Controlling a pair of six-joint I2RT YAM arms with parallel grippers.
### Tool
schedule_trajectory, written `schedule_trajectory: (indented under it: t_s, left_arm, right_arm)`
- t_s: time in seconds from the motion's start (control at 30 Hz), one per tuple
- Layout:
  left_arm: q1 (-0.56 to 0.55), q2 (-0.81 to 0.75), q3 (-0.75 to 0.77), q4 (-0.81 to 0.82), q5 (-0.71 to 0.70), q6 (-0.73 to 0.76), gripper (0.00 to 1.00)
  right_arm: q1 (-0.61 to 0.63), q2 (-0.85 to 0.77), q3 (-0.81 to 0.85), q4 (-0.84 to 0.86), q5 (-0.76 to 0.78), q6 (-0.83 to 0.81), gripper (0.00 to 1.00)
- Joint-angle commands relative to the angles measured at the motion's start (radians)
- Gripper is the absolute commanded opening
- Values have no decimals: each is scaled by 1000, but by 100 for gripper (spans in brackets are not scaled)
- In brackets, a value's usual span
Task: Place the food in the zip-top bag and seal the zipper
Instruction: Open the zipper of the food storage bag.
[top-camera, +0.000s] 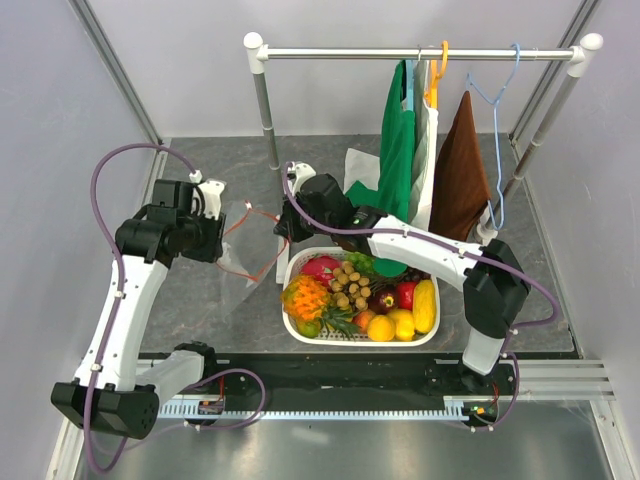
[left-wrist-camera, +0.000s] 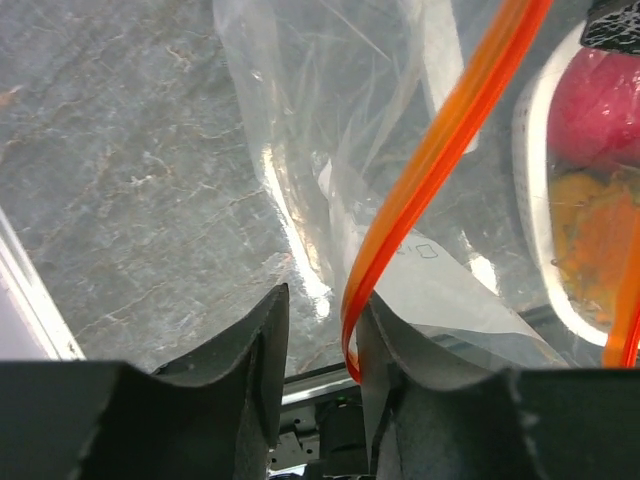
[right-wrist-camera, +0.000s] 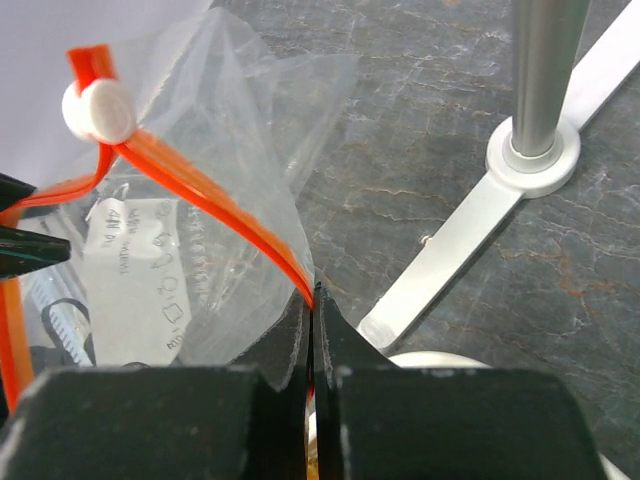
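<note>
Okay so I'd call this holding the mouth open: right gripper (right-wrist-camera: 312, 310) pinched shut on the zipper (right-wrist-camera: 210, 200), left gripper (left-wrist-camera: 322, 305) part open with the strip running between its jaws, zip-top bag (left-wrist-camera: 330, 120) slung between them (slider tab (right-wrist-camera: 97, 110) shows only from the right wrist), food (top-camera: 308, 297) beyond in the basket (top-camera: 296, 328), so next left should grab fruit.

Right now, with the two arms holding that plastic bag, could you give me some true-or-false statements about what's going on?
1. The right gripper is clamped shut on the orange zipper strip. True.
2. The zip-top bag already holds fruit. False: it looks empty, and the fruit lies in the white basket.
3. The left gripper is pressed shut. False: its jaws stand apart, with the strip running between them.
4. Clothes hang on a rail at the back. True.
</note>
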Motion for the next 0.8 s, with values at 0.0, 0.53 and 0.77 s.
schedule_trajectory:
  t_s: [0.0,0.53,0.77]
  left_arm:
    - [5,2,-10,-4,46,-6,35]
    - [97,15,105,-10,-23,60,2]
    - [93,16,46,-10,78,46,2]
  right_arm:
    - [1,-41,19,18,-21,40,0]
    - [-36,-58,-4,1,-89,-133,30]
    - [-12,-182,-6,-2,-194,-196,82]
